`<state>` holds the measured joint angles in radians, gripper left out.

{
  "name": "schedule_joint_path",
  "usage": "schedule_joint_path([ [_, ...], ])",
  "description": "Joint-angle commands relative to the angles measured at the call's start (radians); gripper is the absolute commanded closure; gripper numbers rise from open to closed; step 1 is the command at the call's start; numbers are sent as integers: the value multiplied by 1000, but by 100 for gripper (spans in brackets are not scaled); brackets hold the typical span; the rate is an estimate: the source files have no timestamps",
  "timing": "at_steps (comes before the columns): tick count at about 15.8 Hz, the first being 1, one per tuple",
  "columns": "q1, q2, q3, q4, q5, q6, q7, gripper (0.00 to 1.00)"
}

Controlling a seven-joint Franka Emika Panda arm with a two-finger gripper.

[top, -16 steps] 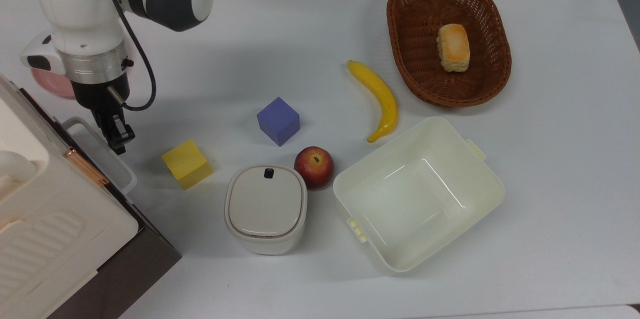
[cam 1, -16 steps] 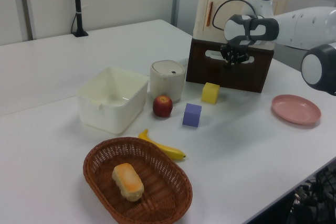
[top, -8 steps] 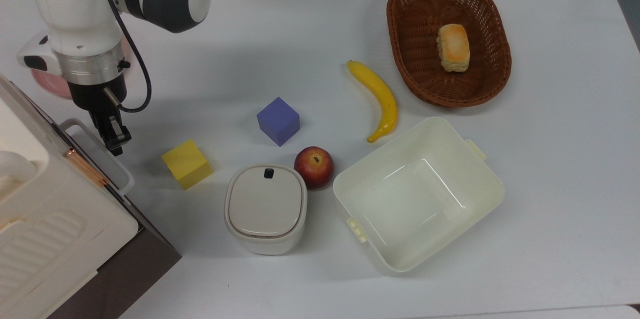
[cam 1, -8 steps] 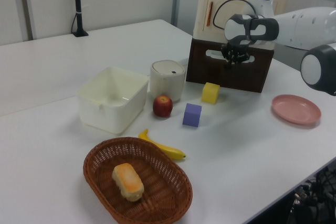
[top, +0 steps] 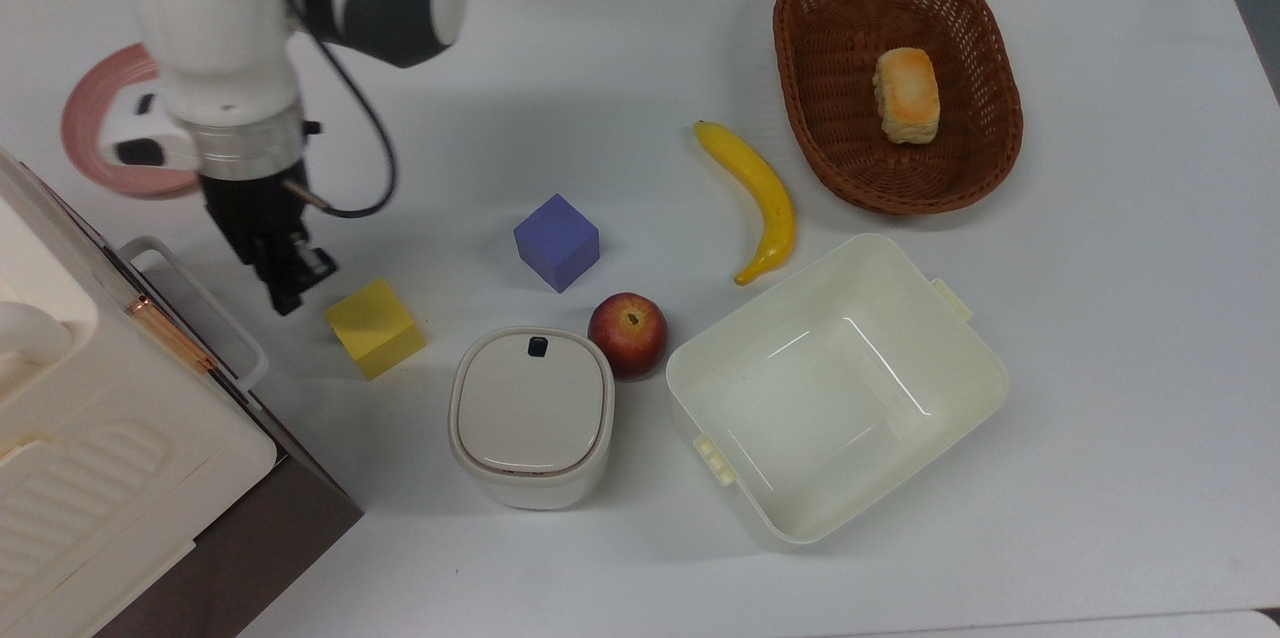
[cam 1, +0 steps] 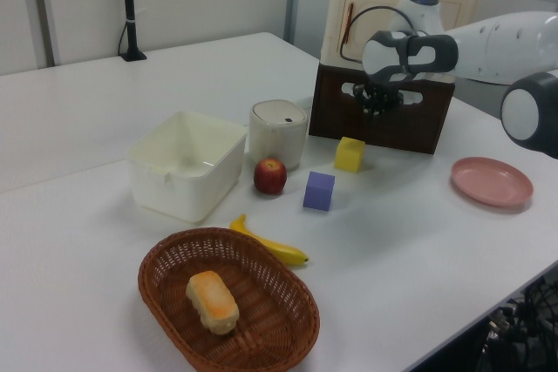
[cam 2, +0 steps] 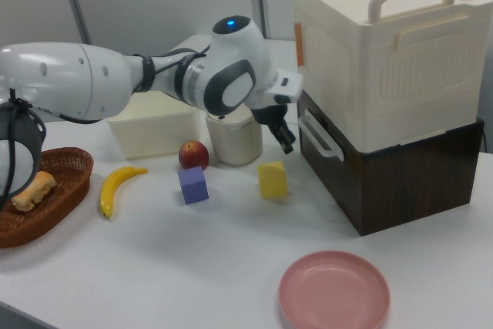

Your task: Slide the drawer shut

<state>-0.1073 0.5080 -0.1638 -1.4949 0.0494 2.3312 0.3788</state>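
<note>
The drawer (top: 262,530) is a dark brown panel with a white loop handle (top: 196,299) at the top view's left edge, under a cream lidded box (cam 2: 381,52). Its front (cam 2: 330,176) sits flush with the brown cabinet in the right view. In the left view the drawer front (cam 1: 410,124) faces the table. My gripper (top: 287,296) hangs with its dark fingers together, holding nothing, between the handle and a yellow cube (top: 375,328), apart from both. The gripper (cam 2: 286,142) stands a little in front of the handle (cam 2: 317,138), and the gripper (cam 1: 377,109) is before the brown panel.
On the table stand a purple cube (top: 557,241), an apple (top: 627,333), a white lidded container (top: 531,416), a cream open tub (top: 960,358) and a banana (top: 757,195). A brown basket (top: 800,68) holds bread (top: 907,95). A pink plate (top: 85,133) lies behind the arm.
The handle slid slightly in toward the cabinet. Then my gripper drew away from it to the top view's right, and is still moving beside the yellow cube.
</note>
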Motion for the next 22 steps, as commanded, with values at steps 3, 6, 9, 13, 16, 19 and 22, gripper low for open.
schedule_joint_path([
  [3,50,-155,69,-155,-55,-4,-38,100],
  [6,95,-209,76,-176,-57,-51,-38,100],
  [9,126,-276,101,-173,-63,-146,-69,100],
  [13,161,-380,102,-176,-56,-367,-253,100],
  [16,163,-443,102,-182,-46,-481,-392,97],
  [19,184,-493,86,-218,-42,-516,-428,13],
  [22,201,-494,78,-226,-40,-506,-428,0],
])
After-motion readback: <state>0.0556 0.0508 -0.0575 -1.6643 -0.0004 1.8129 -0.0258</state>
